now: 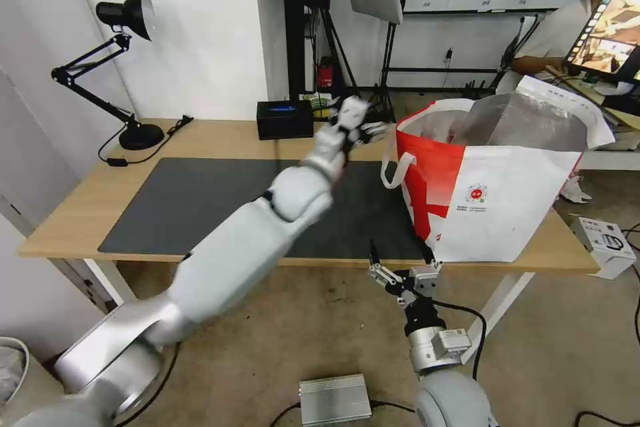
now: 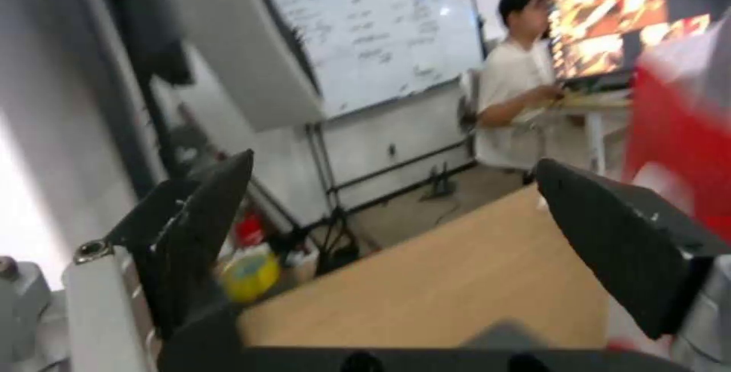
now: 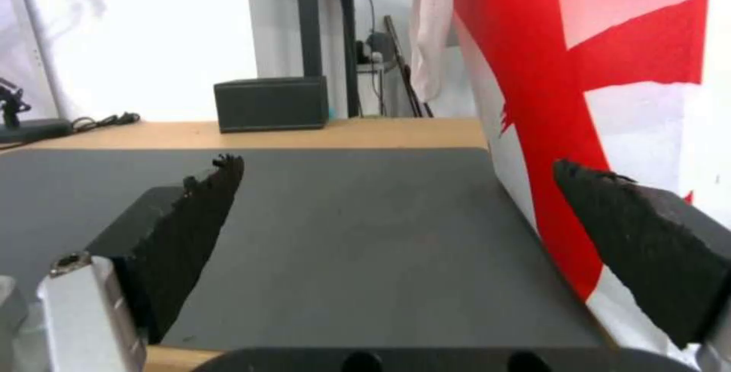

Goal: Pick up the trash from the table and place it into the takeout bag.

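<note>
Light-wood desk [image 1: 220, 140] against a white wall, topped with a large dark grey mat [image 1: 187, 200]. At the desk's right end, standing upright, a boxy white takeout bag [image 1: 507, 207] with a red side panel, silver foil lining, mouth open, one white loop handle hanging on the red side. At the back left, a black desk lamp [image 1: 120, 67]; at the back centre, a black rectangular box [image 1: 285, 119]. Reaching across the mat toward the bag's red side, left arm with left gripper [image 1: 363, 128] raised near the bag's rim, jaws spread wide and holding nothing in the left wrist view. Low before the desk's front edge, just below the bag, right gripper [image 1: 400, 260] pointing up, fingers [image 3: 205, 229] likewise wide apart and bare, mat and bag wall between them.
</note>
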